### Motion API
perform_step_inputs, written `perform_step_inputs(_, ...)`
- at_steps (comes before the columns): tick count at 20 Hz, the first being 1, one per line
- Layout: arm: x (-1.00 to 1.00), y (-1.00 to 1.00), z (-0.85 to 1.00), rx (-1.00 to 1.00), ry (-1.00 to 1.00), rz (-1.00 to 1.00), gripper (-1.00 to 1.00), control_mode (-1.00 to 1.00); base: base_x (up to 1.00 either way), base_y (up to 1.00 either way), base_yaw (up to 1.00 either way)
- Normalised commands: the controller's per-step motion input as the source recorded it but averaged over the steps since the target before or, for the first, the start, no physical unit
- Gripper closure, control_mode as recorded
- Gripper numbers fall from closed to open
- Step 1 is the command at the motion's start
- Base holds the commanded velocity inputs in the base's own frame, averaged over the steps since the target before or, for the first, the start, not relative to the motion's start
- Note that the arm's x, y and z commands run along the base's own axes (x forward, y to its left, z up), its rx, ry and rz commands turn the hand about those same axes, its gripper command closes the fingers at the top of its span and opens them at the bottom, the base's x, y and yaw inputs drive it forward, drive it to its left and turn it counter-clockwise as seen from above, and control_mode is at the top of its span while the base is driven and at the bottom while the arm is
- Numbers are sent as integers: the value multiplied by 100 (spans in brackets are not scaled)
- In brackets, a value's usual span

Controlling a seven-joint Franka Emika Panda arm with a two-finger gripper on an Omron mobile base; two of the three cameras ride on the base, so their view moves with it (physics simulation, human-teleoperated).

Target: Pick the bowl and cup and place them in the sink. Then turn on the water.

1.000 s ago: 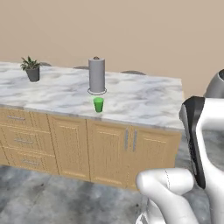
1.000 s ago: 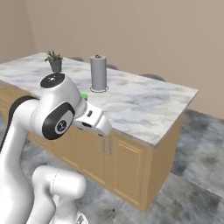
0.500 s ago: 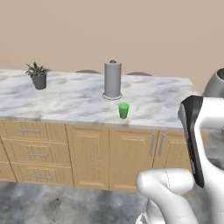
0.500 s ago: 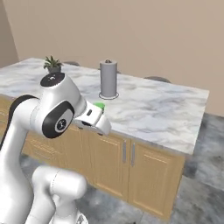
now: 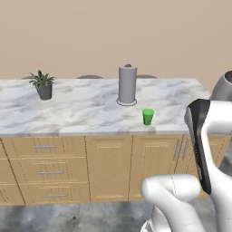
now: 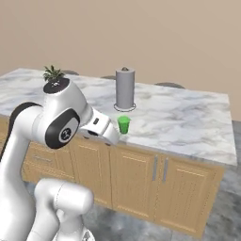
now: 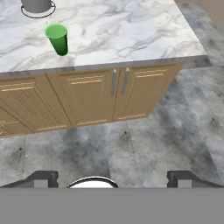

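The end effector [image 7: 111, 177] hangs higher than the countertop, in front of the cabinets with its two dark fingertips [image 7: 40, 177] spread wide apart and nothing between them. It points down and forward at the grey floor and the wooden cabinet doors [image 7: 100, 98], in front of the counter edge.

The cup [image 7: 57, 39] is a small bright green tumbler without a handle. It stands upright near the front edge of the white marble surface, well apart from the end effector. Seen from the base cameras, the cup [image 5: 147, 116] sits just in front of and slightly to one side of a tall grey paper towel roll [image 5: 127, 84] on a round stand. A small potted plant [image 5: 42, 84] stands far off along the surface.

The cup looks light and rigid, probably smooth-sided plastic, so it should lift easily but could slip or tip if nudged. Its sides taper toward the base, so a hold across the middle or upper body, fingers on opposite sides, seems safest. An approach from the front keeps clear of the towel roll behind it.
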Motion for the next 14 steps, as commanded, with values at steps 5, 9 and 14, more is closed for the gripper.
perform_step_inputs(5, 0, 0, 0, 0, 0, 0, -100, 100, 55, 36, -20)
perform_step_inputs(9, 0, 0, 0, 0, 0, 0, -100, 100, 57, 11, -10)
perform_step_inputs(14, 0, 0, 0, 0, 0, 0, -100, 100, 59, 0, -6)
